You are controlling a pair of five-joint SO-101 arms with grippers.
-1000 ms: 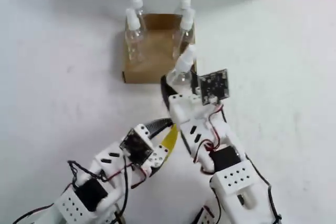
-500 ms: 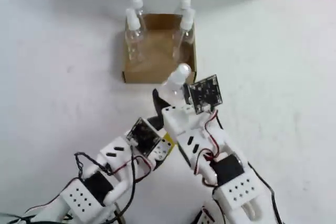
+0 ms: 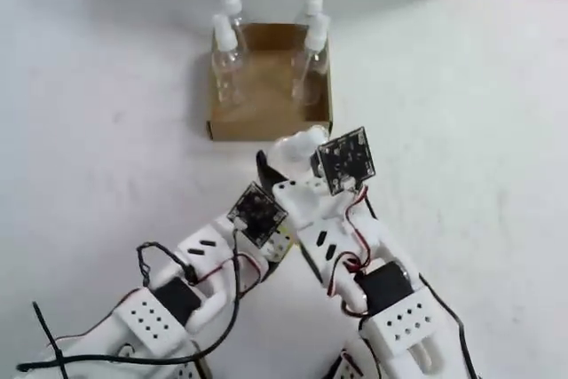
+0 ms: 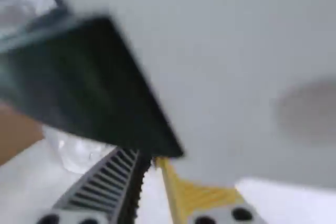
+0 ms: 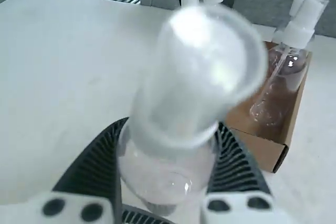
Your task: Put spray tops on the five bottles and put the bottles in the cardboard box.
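Right gripper (image 5: 167, 174): clamped on the held bottle (image 5: 173, 129), one black ribbed finger (image 5: 97, 156) on each side of the clear body. Spray top (image 5: 202, 51) is on. The bottle is tilted, with its top end pointing toward the box (image 3: 257, 129). From above it sits just short of the box's front wall, near the right front corner and outside the box. Can't tell whether its base touches the table (image 3: 461, 86).

Left gripper (image 4: 153, 162): jaws slightly apart, one black and one yellow, nothing between them. It sits just beside the right gripper on its left, tucked against the right arm. In its wrist view a dark blurred block is close ahead, with a bit of clear plastic under it.

Box: open top, further back on the table than both arms. Four bottles (image 3: 226, 64) stand upright inside it, all with spray tops. Two are along the left wall and two along the right wall, leaving the middle of the box floor bare.
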